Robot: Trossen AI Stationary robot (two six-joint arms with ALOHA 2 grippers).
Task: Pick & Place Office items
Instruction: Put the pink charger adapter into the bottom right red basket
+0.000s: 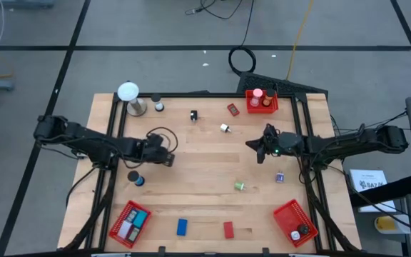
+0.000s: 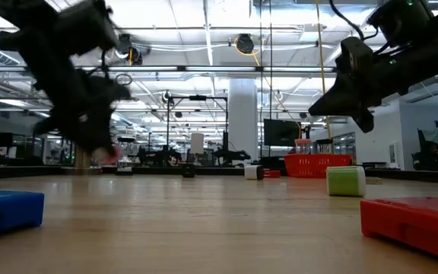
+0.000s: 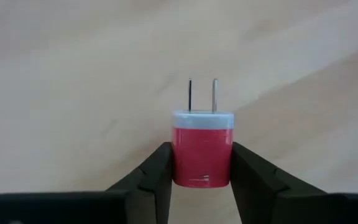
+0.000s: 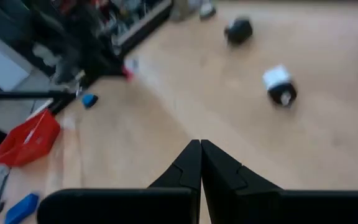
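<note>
Wooden table (image 1: 212,164) is used for sorting. Above the table, a red plug (image 3: 202,149) is pinched by the left gripper (image 3: 201,171), likely for carrying; the right gripper (image 4: 201,155) is closed, empty.

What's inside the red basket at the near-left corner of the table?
The near-left red basket holds a teal block and a few flat pale and red pieces. Whatever lies beneath them is covered, and the pieces are too small to identify.

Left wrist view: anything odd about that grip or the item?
Nothing stands out. The left gripper holds a red plug adapter squarely between its fingers, prongs pointing away, no visible damage. The right gripper is shut and empty above the table.
</note>
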